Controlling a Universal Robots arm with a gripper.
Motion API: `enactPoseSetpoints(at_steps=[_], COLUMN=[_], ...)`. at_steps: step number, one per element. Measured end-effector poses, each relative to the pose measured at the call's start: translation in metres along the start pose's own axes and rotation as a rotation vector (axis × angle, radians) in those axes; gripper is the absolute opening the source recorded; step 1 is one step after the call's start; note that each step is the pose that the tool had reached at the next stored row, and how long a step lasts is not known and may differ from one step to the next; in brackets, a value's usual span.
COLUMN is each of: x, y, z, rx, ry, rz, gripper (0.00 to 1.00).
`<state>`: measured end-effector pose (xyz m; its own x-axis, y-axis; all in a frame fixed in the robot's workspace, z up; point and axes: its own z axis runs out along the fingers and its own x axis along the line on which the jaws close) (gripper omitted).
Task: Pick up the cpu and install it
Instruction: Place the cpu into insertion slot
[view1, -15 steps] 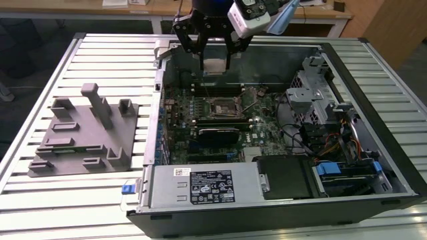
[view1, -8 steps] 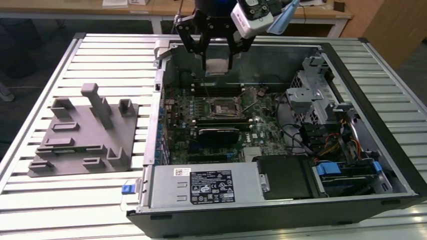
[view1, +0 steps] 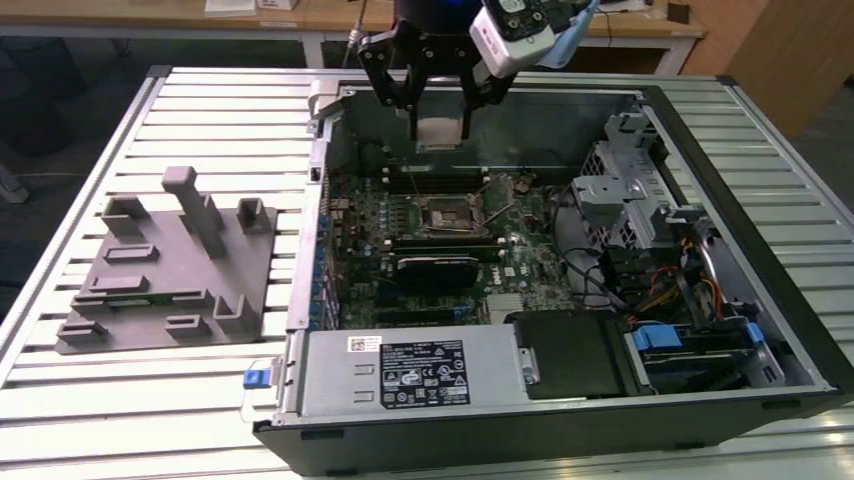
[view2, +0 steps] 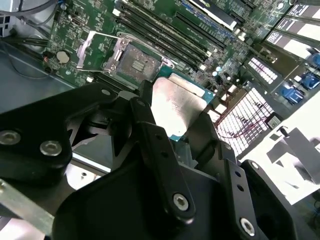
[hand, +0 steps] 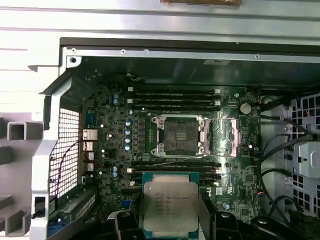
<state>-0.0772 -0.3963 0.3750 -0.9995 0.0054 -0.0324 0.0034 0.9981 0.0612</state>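
**While it hangs above the open case: cpu (view1: 441, 130), held in the tool (view1: 441, 124)**

Item 1, cpu. Flat square chip with a pale silver metal top and a green rim. It is clamped by two opposite edges between the black fingers (view2: 146, 120), lid face showing in both wrist views. It is in the air over the far part of the case interior, well apart from the board below.

Item 2, tool. Black, two-fingered, clenched on the cpu. In the exterior view it points down from the arm over the case's far wall.

Item 3, socket (hand: 179, 136). Square, set in the motherboard (hand: 240, 180), with its dark contact field exposed and nothing seated in it. The metal retention frame (hand: 225, 135) is folded open beside it.

Item 4, memory slots (hand: 172, 95). Long black rows run on both sides of the socket.

Item 5, computer case (view1: 561, 425). Black tower lying on its side with the side panel off. The grey power supply (view1: 400, 375) sits at the near end in the exterior view.

Item 6, fixture plate (view1: 167, 270). Grey plastic with upright posts, lying beside the case toward the exterior view's left.

Item 7, table (view1: 134, 400). Slatted metal top that carries the case and the plate.
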Motion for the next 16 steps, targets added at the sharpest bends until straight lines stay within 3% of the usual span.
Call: enactPoseSetpoints(at_steps=[6,16], x=[-0.0007,-0.0006], y=[0.0008,0.0010], z=[0.0004,0.0017], rx=[0.0016,0.0073], ry=[-0.0033,-0.0139], rz=[0.051,0.223], gripper=[0.53,0.53])
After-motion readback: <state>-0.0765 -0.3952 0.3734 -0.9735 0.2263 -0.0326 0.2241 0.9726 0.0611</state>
